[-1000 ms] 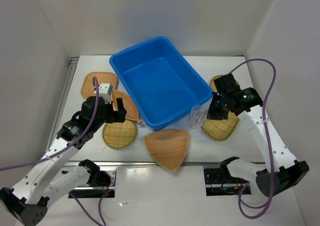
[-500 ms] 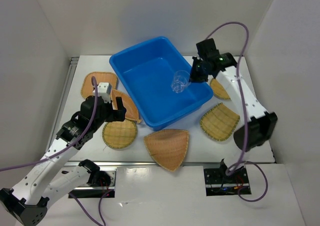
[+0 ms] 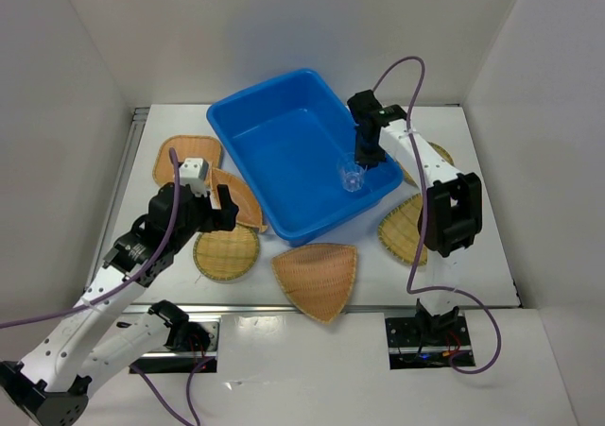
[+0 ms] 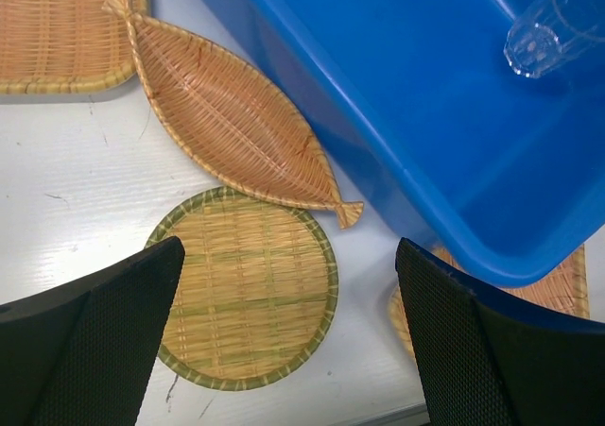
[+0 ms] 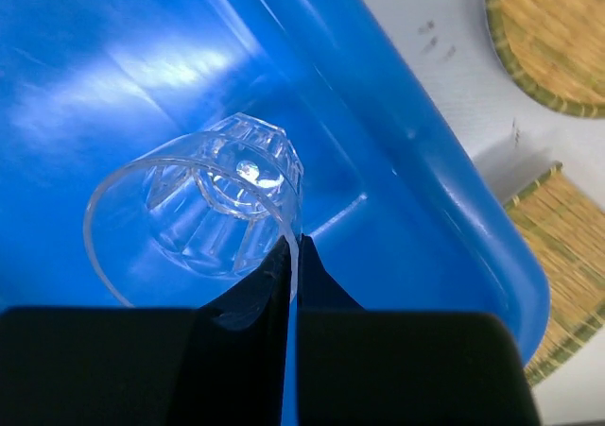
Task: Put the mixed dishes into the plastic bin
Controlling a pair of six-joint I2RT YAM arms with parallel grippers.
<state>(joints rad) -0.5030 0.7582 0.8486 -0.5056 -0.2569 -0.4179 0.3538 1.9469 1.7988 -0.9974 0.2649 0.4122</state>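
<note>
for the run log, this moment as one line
right hand: shut on clear cup, inside blue bin | left hand: open, above round tray | bamboo trays: all on table

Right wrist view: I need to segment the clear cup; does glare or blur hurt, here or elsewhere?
Right wrist view: clear cup sharp, bright highlight in its base, white sheen on the plastic bin behind. Left wrist view: cup cropped by the frame corner. Top external view: even light, cup faint against blue.
</note>
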